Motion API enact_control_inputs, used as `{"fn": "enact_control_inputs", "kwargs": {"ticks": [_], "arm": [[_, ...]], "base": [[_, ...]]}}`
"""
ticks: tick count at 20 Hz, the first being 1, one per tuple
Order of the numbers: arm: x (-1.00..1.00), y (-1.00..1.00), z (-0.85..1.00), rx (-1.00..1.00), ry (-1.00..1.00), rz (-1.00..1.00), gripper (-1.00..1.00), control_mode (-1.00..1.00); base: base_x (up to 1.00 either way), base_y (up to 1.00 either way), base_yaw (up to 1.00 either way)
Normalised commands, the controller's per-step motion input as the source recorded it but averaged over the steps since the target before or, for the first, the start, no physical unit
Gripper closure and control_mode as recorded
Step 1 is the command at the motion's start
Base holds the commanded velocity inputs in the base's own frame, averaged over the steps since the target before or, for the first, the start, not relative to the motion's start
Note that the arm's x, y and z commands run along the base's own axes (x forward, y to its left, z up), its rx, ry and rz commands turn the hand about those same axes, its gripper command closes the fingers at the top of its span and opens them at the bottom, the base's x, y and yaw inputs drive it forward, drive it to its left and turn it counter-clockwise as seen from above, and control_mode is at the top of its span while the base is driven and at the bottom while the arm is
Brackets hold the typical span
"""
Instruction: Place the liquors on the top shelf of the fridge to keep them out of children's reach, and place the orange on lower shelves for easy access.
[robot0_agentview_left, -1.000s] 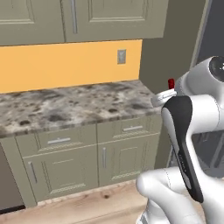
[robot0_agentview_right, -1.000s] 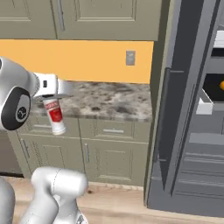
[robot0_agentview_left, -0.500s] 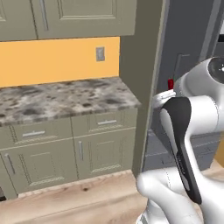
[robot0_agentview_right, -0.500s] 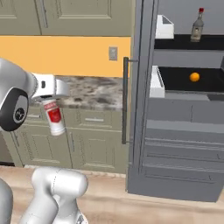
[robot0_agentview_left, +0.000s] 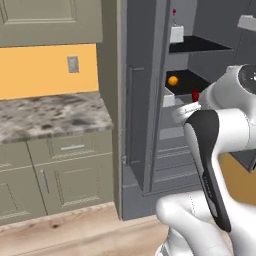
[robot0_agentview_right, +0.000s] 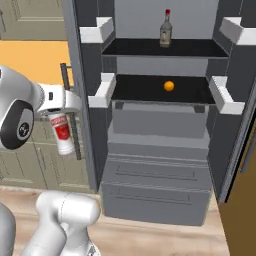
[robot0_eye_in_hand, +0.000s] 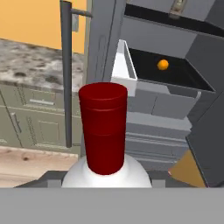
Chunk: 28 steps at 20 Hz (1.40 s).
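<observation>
Fridge (robot0_agentview_right: 150, 165) doors stand wide open; one liquor bottle (robot0_agentview_right: 166, 30) stands upright on the top shelf (robot0_agentview_right: 145, 48), and the orange (robot0_agentview_right: 169, 86) sits on the black shelf below it. Beside the arm, left of the fridge, the gripper (robot0_agentview_right: 61, 116) clamps a second bottle (robot0_agentview_right: 62, 134), red-capped (robot0_eye_in_hand: 103, 127)

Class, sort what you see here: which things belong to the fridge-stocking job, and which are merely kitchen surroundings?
Belongs to the job:
held liquor bottle in the tool
second liquor bottle on the top shelf
orange on the lower shelf
fridge

Just surroundings:
granite counter
beige cupboards
wall outlet
</observation>
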Motion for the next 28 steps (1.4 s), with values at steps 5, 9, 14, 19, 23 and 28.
{"fn": "enact_control_inputs", "kwargs": {"ticks": [5, 9, 14, 19, 23, 28], "arm": [[0.00, 0.00, 0.00, 0.00, 0.00, 0.00, 1.00, 1.00], [0.00, 0.00, 0.00, 0.00, 0.00, 0.00, 1.00, 1.00], [0.00, 0.00, 0.00, 0.00, 0.00, 0.00, 1.00, 1.00], [0.00, 0.00, 0.00, 0.00, 0.00, 0.00, 1.00, 1.00], [0.00, 0.00, 0.00, 0.00, 0.00, 0.00, 1.00, 1.00], [0.00, 0.00, 0.00, 0.00, 0.00, 0.00, 1.00, 1.00]], "base": [[0.06, -0.86, 0.00], [0.16, -0.58, 0.00], [0.25, -0.29, 0.00], [0.51, -0.15, 0.00], [0.69, -0.08, 0.00], [0.66, -0.11, 0.00]]}}
